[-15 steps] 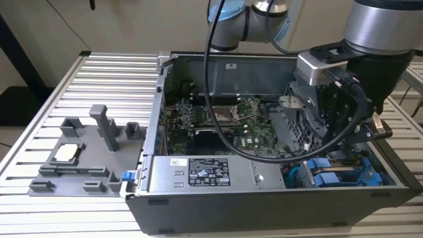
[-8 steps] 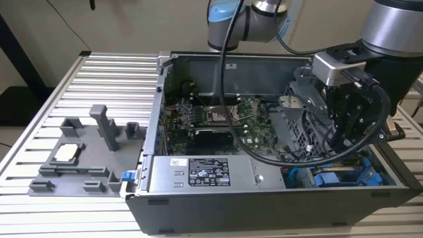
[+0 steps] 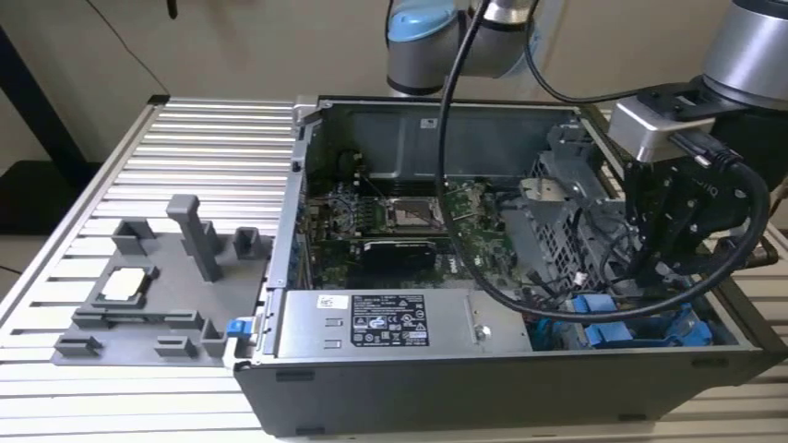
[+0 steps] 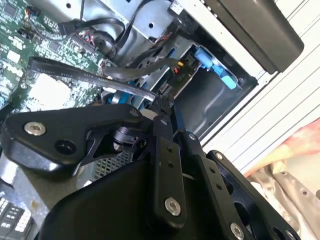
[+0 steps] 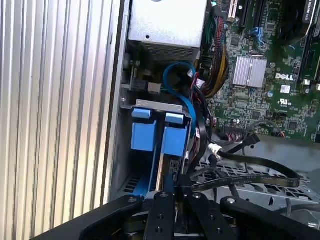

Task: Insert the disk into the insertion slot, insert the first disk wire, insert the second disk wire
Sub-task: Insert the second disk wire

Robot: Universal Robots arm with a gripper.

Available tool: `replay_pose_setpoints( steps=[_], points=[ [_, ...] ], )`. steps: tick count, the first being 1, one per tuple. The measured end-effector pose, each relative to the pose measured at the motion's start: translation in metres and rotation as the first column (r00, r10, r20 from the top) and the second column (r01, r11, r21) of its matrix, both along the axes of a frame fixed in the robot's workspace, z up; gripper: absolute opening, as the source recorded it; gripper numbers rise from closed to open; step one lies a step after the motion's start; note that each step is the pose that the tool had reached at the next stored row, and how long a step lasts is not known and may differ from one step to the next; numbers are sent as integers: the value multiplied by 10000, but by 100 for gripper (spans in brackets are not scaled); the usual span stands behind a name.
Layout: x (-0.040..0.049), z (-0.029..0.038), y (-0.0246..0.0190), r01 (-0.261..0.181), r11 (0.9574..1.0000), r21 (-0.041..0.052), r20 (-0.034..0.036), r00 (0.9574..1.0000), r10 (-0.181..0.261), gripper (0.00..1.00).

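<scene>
One gripper (image 4: 161, 103) works here. It reaches down into the open computer case (image 3: 493, 378), which stands on a ribbed metal table (image 3: 185, 138). The gripper is at the corner of the case by the near wall, on the exterior view's right.

Its jaws are drawn close together. In both wrist views the end of a flat black wire (image 5: 250, 176) runs straight into the fingertips, so I judge that they are clenched on the plug end of this wire. The plug itself is hidden behind the fingers.

The disk (image 5: 145, 137) sits already in the bay (image 5: 157, 105). Its blue frame stands between the grey metal walls, close against the near wall of the case.

The relation that matters is between the held wire end and the disk's end that faces the jaws. In the first wrist view the long side of the blue frame seems to lead from the fingertips away toward the silver box (image 5: 167, 20), along the near wall. The end nearest to the jaws therefore lies just beyond the fingertips, almost in line with them. I cannot tell whether the wire end touches the disk or is a little apart from it.

A wire with a white plug (image 5: 215, 149) lies loose just beside the frame, apart from the fingers.
</scene>
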State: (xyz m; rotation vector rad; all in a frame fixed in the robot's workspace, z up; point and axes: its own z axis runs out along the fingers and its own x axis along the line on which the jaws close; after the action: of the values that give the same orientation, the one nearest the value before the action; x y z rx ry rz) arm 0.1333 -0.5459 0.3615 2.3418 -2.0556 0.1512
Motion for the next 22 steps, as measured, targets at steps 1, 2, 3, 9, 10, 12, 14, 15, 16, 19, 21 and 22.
replay_pose_setpoints(
  steps=[1, 2, 3, 9, 10, 12, 14, 15, 16, 19, 21, 22],
  points=[
    [0, -1, -1, 36, 10000, 54, -1, 10000, -36, 16],
    [0, -3, -2, 97, 9999, 127, -2, 10000, -97, 16],
    [0, -3, -2, 161, 9997, 181, -2, 9999, -161, 16],
    [1, -12, -49, 424, 9985, 347, -7, 9991, -424, 16],
    [1, -13, -68, 440, 9984, 362, -8, 9990, -440, 16],
    [0, -14, -112, 454, 9981, 410, -11, 9990, -454, 16],
    [-1, -15, -161, 457, 9978, 486, -15, 9990, -457, 16],
    [-2, -15, -179, 459, 9975, 541, -19, 9989, -459, 16],
    [-5, -15, -192, 463, 9970, 612, -23, 9989, -462, 16],
    [-12, -15, -205, 489, 9941, 966, -43, 9988, -487, 16],
    [-16, -16, -213, 526, 9918, 1161, -54, 9986, -523, 16],
    [-17, -16, -221, 553, 9910, 1220, -60, 9985, -550, 16]
  ],
)
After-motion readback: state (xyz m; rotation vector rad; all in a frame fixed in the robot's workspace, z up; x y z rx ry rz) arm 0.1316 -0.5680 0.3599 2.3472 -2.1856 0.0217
